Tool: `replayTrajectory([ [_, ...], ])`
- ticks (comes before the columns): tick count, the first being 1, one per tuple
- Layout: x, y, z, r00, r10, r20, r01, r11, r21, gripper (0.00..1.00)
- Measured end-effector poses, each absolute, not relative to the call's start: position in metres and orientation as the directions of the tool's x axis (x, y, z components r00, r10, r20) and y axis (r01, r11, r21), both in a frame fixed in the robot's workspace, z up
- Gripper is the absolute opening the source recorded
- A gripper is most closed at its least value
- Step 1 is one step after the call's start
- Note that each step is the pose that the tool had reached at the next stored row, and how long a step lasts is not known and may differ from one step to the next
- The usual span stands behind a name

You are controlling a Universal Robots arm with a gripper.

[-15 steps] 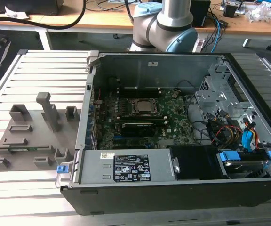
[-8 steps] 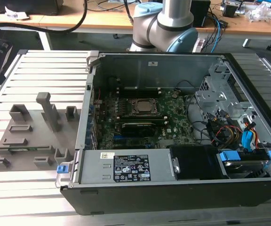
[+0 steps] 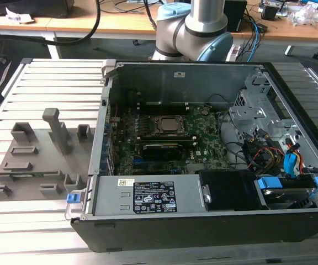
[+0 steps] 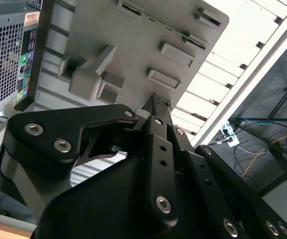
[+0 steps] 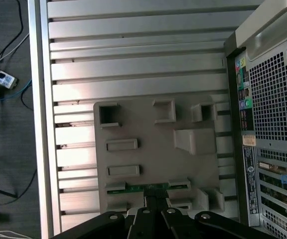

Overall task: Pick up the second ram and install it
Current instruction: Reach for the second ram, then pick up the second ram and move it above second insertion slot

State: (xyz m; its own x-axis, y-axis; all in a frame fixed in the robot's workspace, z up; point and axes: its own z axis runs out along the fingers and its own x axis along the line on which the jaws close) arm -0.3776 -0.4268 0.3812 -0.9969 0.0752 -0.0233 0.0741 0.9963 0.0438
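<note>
Jaws together, well above second ram (image 5: 138, 187)

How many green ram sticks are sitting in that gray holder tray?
1. The second ram sits in a slot at the gray holder tray's edge, by the claw. Raised blocks could hide another.

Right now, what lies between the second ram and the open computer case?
In the exterior view, raised blocks of the gray holder stand between the second ram, which sits in that holder, and the computer case.
</note>
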Motion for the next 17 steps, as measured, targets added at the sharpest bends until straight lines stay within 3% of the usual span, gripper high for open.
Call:
replayTrajectory([
  [8, -0.3776, -0.427, 0.3812, -0.997, 0.069, -0.023, 0.068, 0.997, 0.044, 0.11],
  [17, -0.3776, -0.427, 0.3812, -0.987, -0.161, -0.023, -0.162, 0.986, 0.044, 0.11],
])
